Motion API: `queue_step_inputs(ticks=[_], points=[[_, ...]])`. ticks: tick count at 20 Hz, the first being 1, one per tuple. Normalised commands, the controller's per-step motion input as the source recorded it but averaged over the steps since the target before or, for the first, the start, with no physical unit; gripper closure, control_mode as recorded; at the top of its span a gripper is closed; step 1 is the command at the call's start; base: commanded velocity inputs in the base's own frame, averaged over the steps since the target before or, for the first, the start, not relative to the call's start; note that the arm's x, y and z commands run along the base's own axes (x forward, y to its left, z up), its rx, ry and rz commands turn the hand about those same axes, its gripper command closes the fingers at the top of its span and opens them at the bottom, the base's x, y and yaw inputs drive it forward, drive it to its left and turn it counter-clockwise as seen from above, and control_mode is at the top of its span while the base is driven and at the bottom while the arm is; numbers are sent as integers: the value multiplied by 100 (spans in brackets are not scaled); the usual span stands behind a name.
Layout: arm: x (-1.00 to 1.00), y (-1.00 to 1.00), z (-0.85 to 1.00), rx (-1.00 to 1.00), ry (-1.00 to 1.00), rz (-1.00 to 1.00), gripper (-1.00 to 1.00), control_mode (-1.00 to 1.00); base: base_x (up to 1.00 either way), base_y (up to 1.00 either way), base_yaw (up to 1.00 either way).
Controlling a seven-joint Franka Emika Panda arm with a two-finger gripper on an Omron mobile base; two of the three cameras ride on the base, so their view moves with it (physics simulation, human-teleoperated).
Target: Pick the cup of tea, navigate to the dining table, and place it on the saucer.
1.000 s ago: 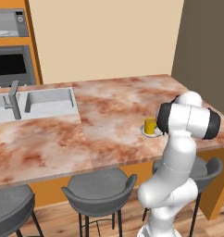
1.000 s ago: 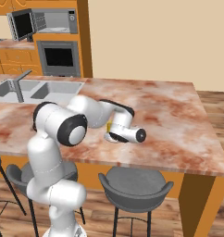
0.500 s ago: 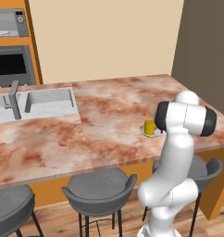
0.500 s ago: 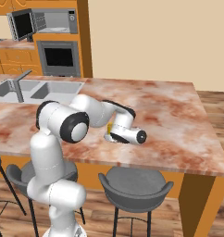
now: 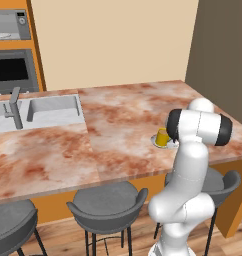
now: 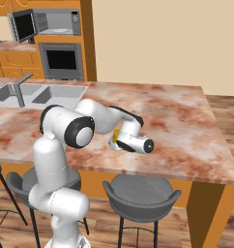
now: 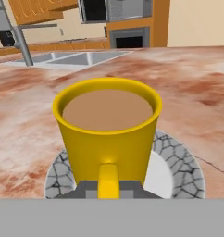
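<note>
The cup of tea [image 7: 108, 134] is a yellow mug filled with brown liquid, and it stands upright over the saucer [image 7: 178, 166], a round white-grey dish with a cracked-stone pattern around its rim. In the hand view the mug's base covers the middle of the saucer, and the handle points straight toward the camera. The gripper [image 7: 108, 187] is closed only as far as the handle allows, with the two dark finger tips pressed against the handle from either side, so the cup is gripped by its handle. Whether the cup's base touches the saucer cannot be determined. The saucer lies on the dining table [image 5: 118, 120], a long counter with a reddish-brown and cream marbled top and an orange base. In the left base view the cup [image 5: 162, 136] and saucer [image 5: 156, 142] sit near the right end of the table, close to the front edge, and are partly covered by the arm's dark-banded joint. In the right base view a small part of the yellow cup [image 6: 117, 135] shows beside the wrist, which reaches low over the tabletop. A sink [image 5: 50, 108] with a grey faucet [image 5: 13, 106] is set into the far left section of the counter, well apart from the saucer. Grey stools [image 5: 107, 206] stand along the near side of the table.
</note>
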Motion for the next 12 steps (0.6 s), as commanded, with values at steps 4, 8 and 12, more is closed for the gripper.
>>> queue_step_inputs(ticks=[4, 8, 12], points=[[0, 0, 0, 0, 0, 0, 100, -100, 0, 0, 0], [0, 0, 1, 0, 0, 0, -100, -100, 0, 0, 0], [0, 0, 2, 0, 0, 0, -100, -100, 0, 0, 0]])
